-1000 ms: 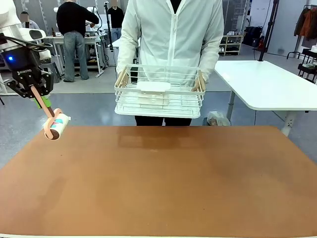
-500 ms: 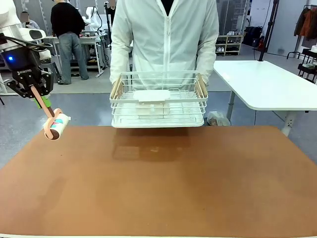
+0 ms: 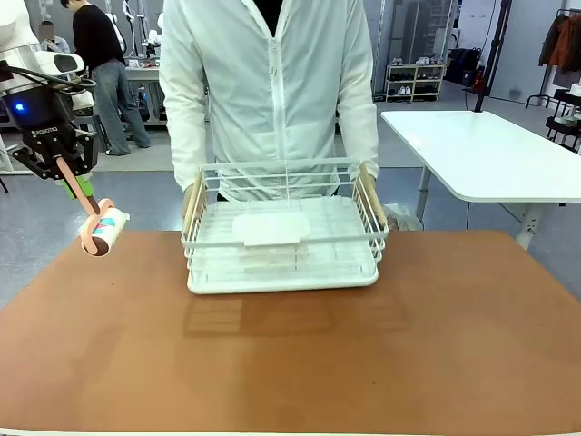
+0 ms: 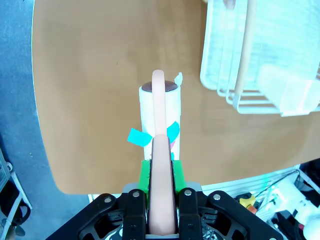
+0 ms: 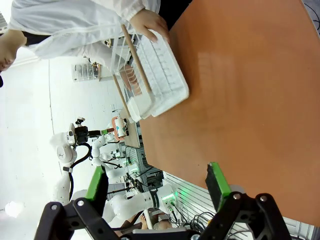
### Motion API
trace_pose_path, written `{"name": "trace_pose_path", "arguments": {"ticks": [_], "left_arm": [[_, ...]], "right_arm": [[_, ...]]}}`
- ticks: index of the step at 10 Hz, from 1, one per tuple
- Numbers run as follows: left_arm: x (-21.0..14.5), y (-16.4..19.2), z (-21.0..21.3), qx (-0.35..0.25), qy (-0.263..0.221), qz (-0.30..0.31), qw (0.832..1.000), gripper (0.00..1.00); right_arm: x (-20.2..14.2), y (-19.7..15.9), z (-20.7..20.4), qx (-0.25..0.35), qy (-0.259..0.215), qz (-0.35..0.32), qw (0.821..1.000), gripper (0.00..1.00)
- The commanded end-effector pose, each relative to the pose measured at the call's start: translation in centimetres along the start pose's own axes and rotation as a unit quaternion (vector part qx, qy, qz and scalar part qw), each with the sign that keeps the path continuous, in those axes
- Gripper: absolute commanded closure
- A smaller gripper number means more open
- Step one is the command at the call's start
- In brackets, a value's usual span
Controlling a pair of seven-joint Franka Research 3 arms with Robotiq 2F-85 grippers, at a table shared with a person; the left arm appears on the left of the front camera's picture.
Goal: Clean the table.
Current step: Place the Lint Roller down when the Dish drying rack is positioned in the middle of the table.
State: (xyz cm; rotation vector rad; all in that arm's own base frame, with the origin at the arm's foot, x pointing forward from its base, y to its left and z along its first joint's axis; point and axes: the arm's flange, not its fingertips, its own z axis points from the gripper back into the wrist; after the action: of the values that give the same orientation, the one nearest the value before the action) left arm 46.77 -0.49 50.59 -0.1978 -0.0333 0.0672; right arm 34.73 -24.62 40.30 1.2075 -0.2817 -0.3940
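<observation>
In the left wrist view, the left gripper (image 4: 161,187) is clamped on the pink handle of a lint roller (image 4: 159,120), its green pads (image 4: 144,175) pressed to either side of the handle. The roller's white drum points away from the wrist, with turquoise tape tabs beside it, and hangs over the far-left part of the table (image 4: 100,75) — the reddish-brown top with a thin pale edge. The front view adds what that camera cannot: the left gripper (image 3: 74,186) hangs above the table's far-left corner, with the lint roller (image 3: 102,230) slanting down from it well above the surface of the table (image 3: 300,363).

The right wrist view shows the right gripper (image 5: 157,187) with its jaws spread wide and nothing between them, above the table (image 5: 240,100).

At the far middle of the table, a white wire basket (image 3: 283,232) with wooden side handles is now held just above the tabletop. A second ago the person (image 3: 272,91) held it up in the air beyond the far edge; they have stepped closer and lowered it, hands (image 3: 371,195) on the handles. The left arm and roller have not shifted.

A flat white block (image 3: 270,227) lies in the basket — what it is cannot be told. The right wrist view shows the basket (image 5: 155,75) sideways, with one hand (image 5: 150,25) at its rim.
</observation>
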Motion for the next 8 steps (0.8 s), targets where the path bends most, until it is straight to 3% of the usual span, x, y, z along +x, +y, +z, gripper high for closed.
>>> {"name": "trace_pose_path", "arguments": {"ticks": [1, 8], "left_arm": [[-0.04, 0.25, 0.19, 0.004, -0.002, 0.000, 1.000, 0.79], [-0.04, 0.25, 0.19, 0.004, -0.002, 0.000, 1.000, 0.79]], "right_arm": [[-0.25, 0.21, -0.11, 0.009, -0.005, 0.008, 1.000, 0.00], [-0.25, 0.21, -0.11, 0.009, -0.005, 0.008, 1.000, 0.00]]}}
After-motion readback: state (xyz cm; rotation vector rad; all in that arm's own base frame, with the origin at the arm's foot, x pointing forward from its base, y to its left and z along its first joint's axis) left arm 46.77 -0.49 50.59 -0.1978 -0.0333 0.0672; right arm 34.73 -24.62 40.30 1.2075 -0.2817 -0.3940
